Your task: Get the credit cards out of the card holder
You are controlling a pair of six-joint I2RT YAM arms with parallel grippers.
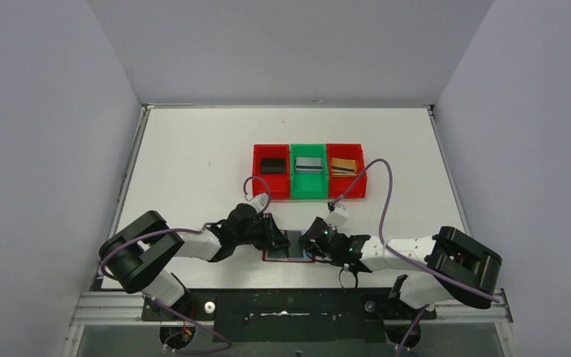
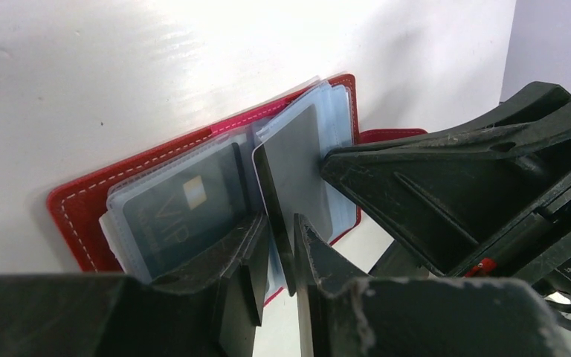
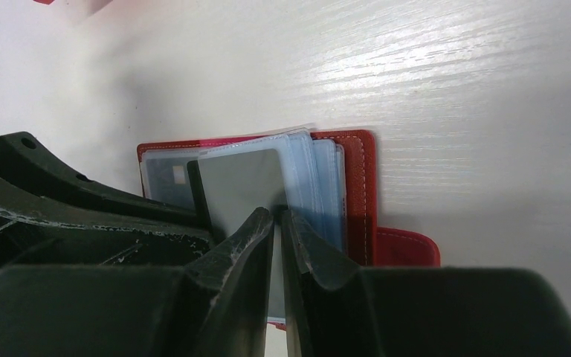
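Note:
The dark red card holder (image 2: 82, 208) (image 1: 290, 253) lies open on the table between both grippers. A black "VIP" credit card (image 2: 178, 208) sits in its left clear sleeve. A grey credit card (image 2: 297, 171) stands up from the right-hand sleeves (image 3: 320, 178). Its dark near edge runs down between the fingers of my left gripper (image 2: 282, 223), which stand slightly open with a gap on the card's left side. My right gripper (image 3: 276, 216) is slightly open on that card's sleeve at the far edge. Its fingertip (image 2: 331, 160) presses there in the left wrist view.
Three bins stand in a row behind: a red bin (image 1: 271, 178) with a black card, a green bin (image 1: 308, 182) with a silver card, a red bin (image 1: 346, 181) with a gold card. The holder's red clasp tab (image 3: 409, 245) sticks out to one side.

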